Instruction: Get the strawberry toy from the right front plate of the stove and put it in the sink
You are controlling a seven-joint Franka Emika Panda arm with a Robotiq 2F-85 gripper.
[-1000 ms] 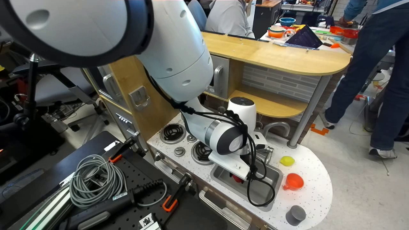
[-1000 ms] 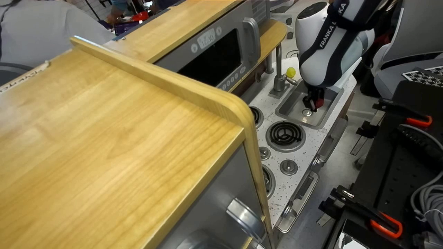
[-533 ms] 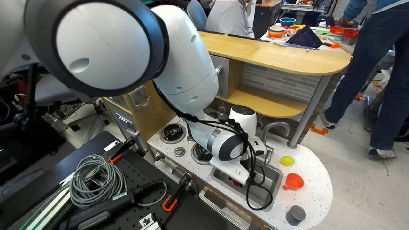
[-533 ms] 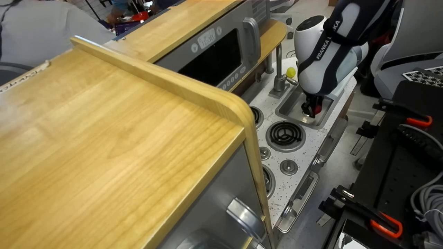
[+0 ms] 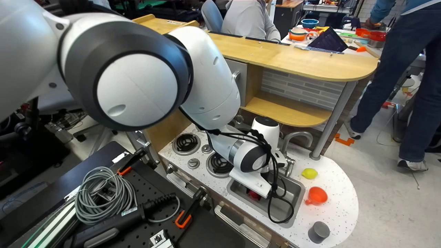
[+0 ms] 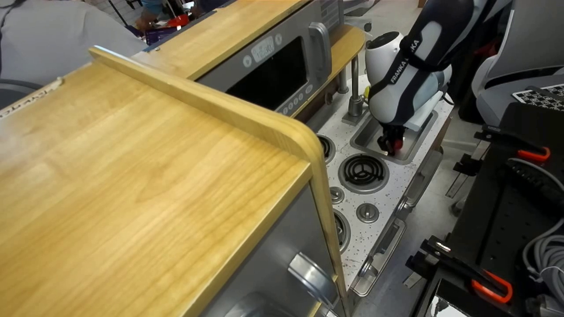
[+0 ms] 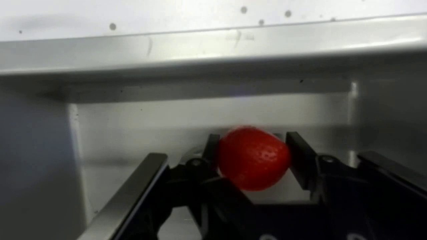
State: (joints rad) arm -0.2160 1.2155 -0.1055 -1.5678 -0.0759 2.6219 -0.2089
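Where the pincer (image 7: 252,146) clamps, strawberry (image 7: 254,159) held between — sink (image 7: 186,45) beneath.

white arm (image 5: 215,89), black "franka" band (image 6: 398,71), black cables (image 5: 274,177), black fingers (image 7: 301,156).

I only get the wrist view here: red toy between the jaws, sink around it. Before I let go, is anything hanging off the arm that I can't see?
Observer: Yes, a black cable hangs from the arm in a loop over the sink; whether the two touch, I can't tell.
Operator: Noted. Anything I might bump while backing out?
Observer: Perhaps the tap, which rises behind the sink, close to the arm in an exterior view.
Operator: What else sits nearby?
Observer: A yellow lemon-shaped toy, an orange cup and a gray cup, all on the counter to the sink's right in an exterior view.
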